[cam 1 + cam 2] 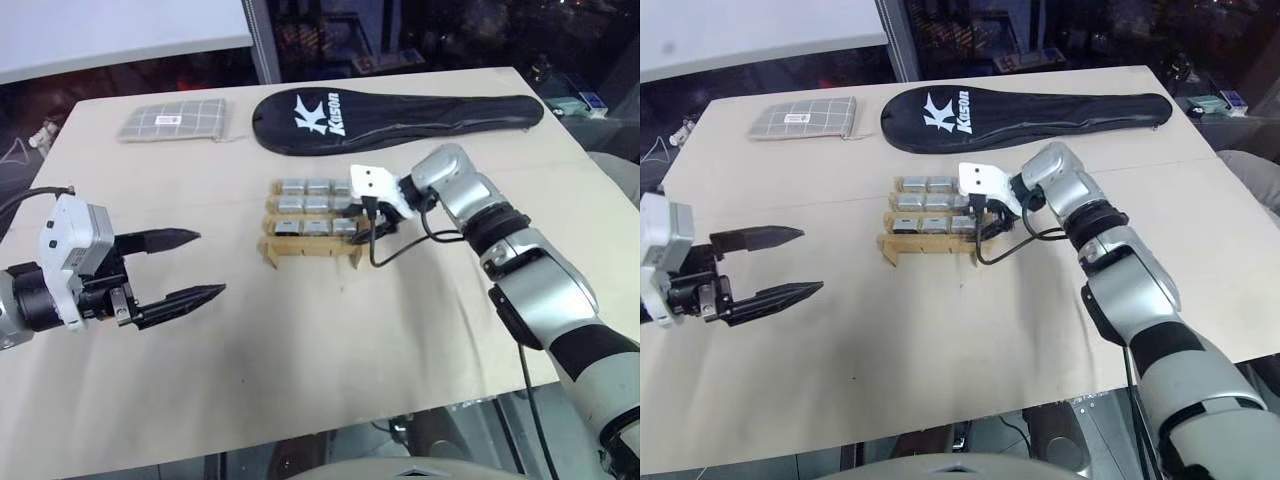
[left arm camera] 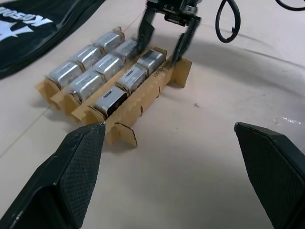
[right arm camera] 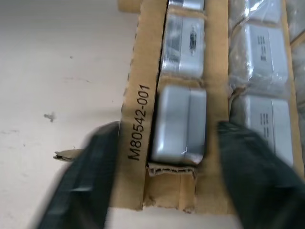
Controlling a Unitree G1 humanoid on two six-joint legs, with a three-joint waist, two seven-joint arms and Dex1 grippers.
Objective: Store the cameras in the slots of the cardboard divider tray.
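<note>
Small rigid cameras (image 2: 107, 67), likely light, smooth-sided; best pinched across flat sides; tray (image 2: 157, 85) flimsy; right gripper (image 2: 164, 43) jaws apart astride corner camera; left gripper (image 1: 175, 268) wide, empty.

My pale beige desk (image 1: 330, 340) reaches back toward a white table (image 1: 110, 35) at the far left and a dark, cluttered floor beyond its far edge.

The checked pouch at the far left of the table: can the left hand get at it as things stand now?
Probably yes. The left hand is open and holds nothing, and bare table lies between it and the pouch. The tray and right hand stand off to the side, out of the way.
</note>
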